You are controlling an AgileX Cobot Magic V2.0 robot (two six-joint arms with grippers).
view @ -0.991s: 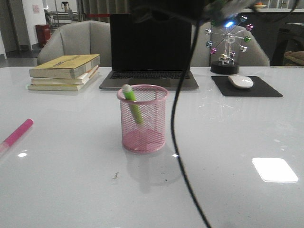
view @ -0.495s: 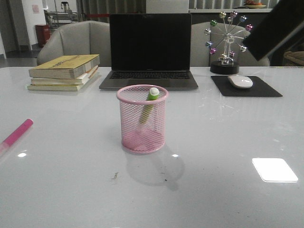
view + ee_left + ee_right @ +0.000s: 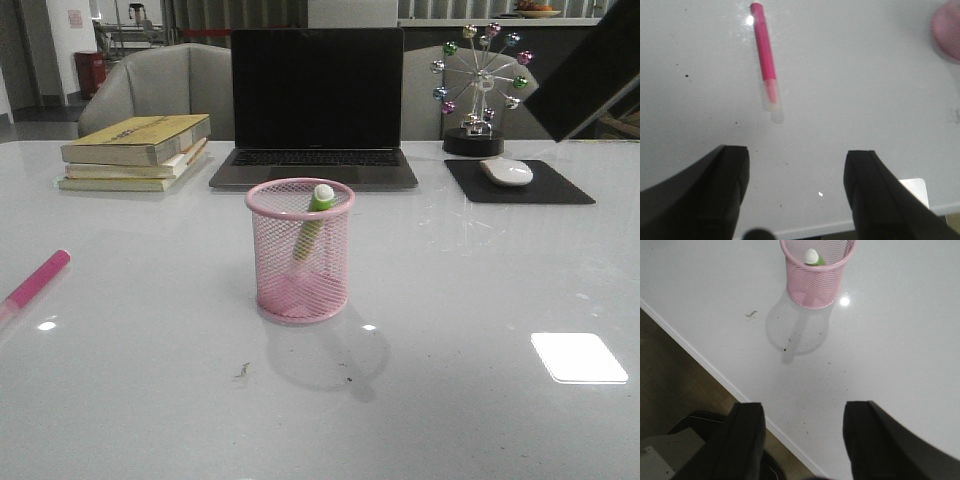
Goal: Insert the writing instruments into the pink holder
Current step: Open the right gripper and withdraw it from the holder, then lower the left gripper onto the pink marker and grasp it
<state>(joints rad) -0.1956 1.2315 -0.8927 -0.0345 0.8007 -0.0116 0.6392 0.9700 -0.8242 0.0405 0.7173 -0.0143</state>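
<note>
The pink holder (image 3: 300, 250) stands mid-table, and the green and yellowish pen (image 3: 312, 222) leans inside it with its white end at the rim; both also show in the right wrist view, holder (image 3: 817, 271) and pen (image 3: 812, 257). The pink-red pen (image 3: 35, 280) lies flat at the table's left edge, seen too as the pink-red pen (image 3: 765, 59). My left gripper (image 3: 796, 167) hovers open and empty above the table, short of that pen. My right gripper (image 3: 802, 422) is open and empty, well back from the holder over the table's front edge.
A laptop (image 3: 316, 110) stands behind the holder, stacked books (image 3: 135, 150) at the back left, a mouse (image 3: 506, 171) on a black pad (image 3: 518, 182) and a ferris-wheel ornament (image 3: 478, 90) at the back right. A dark arm part (image 3: 590, 75) fills the upper right corner.
The right arm and its cable, in front of the holder a second ago, have drawn away to the upper right. The green pen swung from leaning left to leaning right in the holder.
</note>
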